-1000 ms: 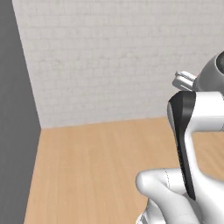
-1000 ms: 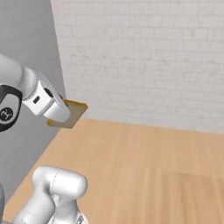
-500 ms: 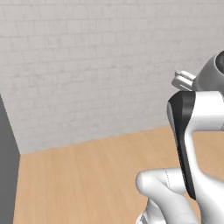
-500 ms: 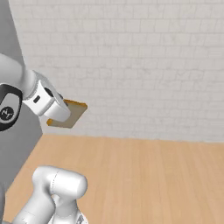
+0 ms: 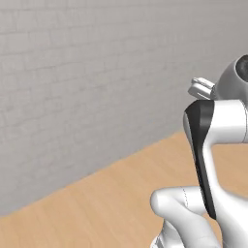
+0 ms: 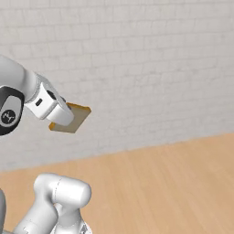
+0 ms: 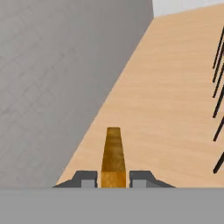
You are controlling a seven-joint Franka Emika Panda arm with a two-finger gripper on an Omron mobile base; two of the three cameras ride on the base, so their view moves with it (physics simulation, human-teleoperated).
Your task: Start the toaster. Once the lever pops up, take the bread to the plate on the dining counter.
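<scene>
My gripper (image 6: 64,119) is shut on the bread (image 6: 77,117), a thin tan slice with a brown crust, held in the air at the left of the right base view. In the hand view the bread (image 7: 113,155) stands edge-on between the two dark fingertips (image 7: 87,179), and my gripper (image 7: 113,180) is clamped on its lower end. The toaster, the plate and the dining counter are out of view.
A white brick wall (image 6: 151,68) runs across the back, with a light wood floor (image 6: 164,183) below it. In the hand view a grey wall (image 7: 52,78) is on the left, the wood floor (image 7: 175,87) stretches ahead, and several thin dark legs (image 7: 217,87) stand at the right edge.
The whole scene has swung: the base is turning, the grey wall has slid out of both base views, and the brick wall now spans them. The bread stays gripped, unchanged relative to the arm.
</scene>
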